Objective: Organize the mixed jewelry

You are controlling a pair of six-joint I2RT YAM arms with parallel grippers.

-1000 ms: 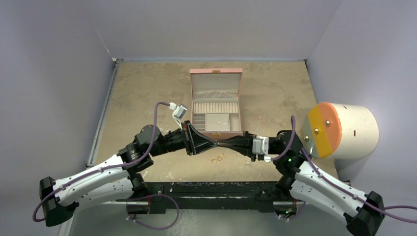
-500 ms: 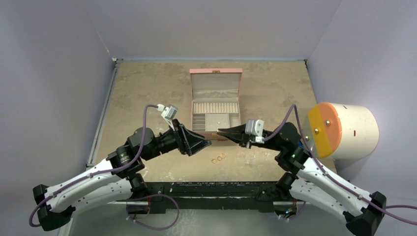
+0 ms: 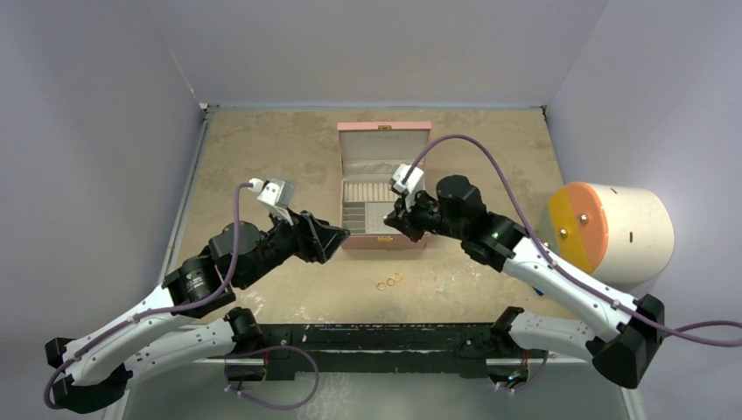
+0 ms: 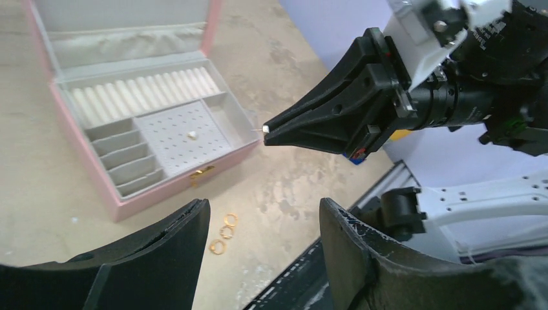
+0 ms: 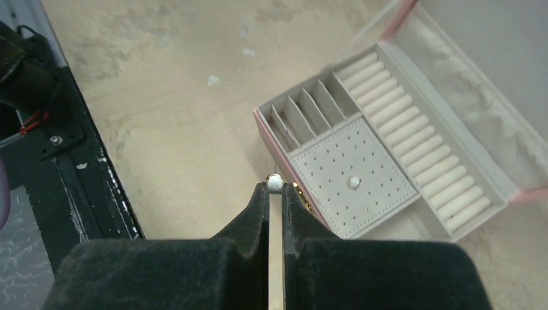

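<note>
Left gripper [image 4: 265,205]: we hold it spread wide and empty above the table [image 4: 39,161].
Gold rings [image 4: 225,233]: three lie close together on the table, just ahead of our left fingers and short of the pink box.
Pink box [image 4: 154,195]: open, ahead of the left gripper; one white stud [image 4: 192,134] sits on its perforated pad [image 4: 174,129].
Right gripper [image 5: 275,188]: we pinch a second white stud [image 5: 275,183] at the fingertips, jaws nearly together, over the box's front wall.
</note>
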